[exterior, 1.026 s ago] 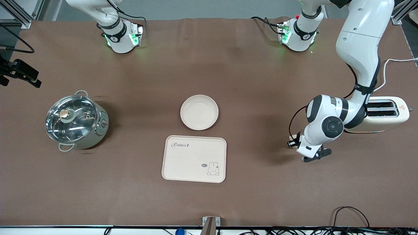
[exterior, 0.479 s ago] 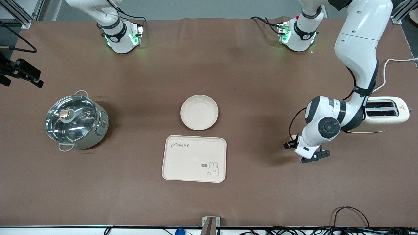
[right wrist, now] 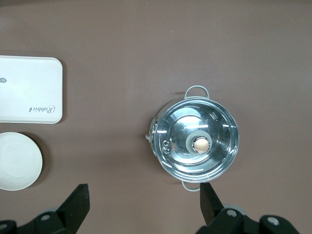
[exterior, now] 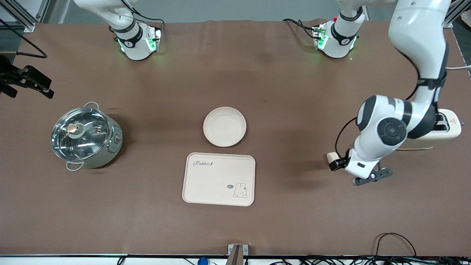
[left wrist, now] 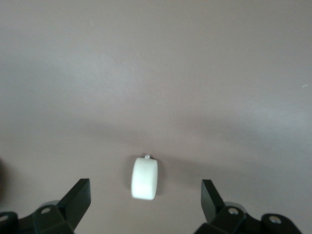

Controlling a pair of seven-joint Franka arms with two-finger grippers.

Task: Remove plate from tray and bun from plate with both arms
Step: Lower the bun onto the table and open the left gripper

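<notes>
The round cream plate (exterior: 224, 126) lies mid-table, touching nothing, just farther from the front camera than the rabbit tray (exterior: 219, 179). The small pale bun (exterior: 332, 157) lies on the brown mat toward the left arm's end, nearer the camera than the toaster. My left gripper (left wrist: 146, 184) hangs open well above the bun (left wrist: 145, 178), which sits on the mat far below the two spread fingers, touching neither. My right gripper (right wrist: 145, 194) is open and empty, high over the mat beside the pot (right wrist: 196, 146); the plate (right wrist: 18, 161) shows at that view's edge.
A steel pot with a glass lid (exterior: 85, 137) stands toward the right arm's end. A cream toaster (exterior: 448, 127) stands at the left arm's end, partly covered by the left arm. Cables run along the table's near edge.
The left arm's wrist has shifted toward the left arm's end of the table, and the bun now shows on the mat beside it. Plate, tray and pot have not moved.
</notes>
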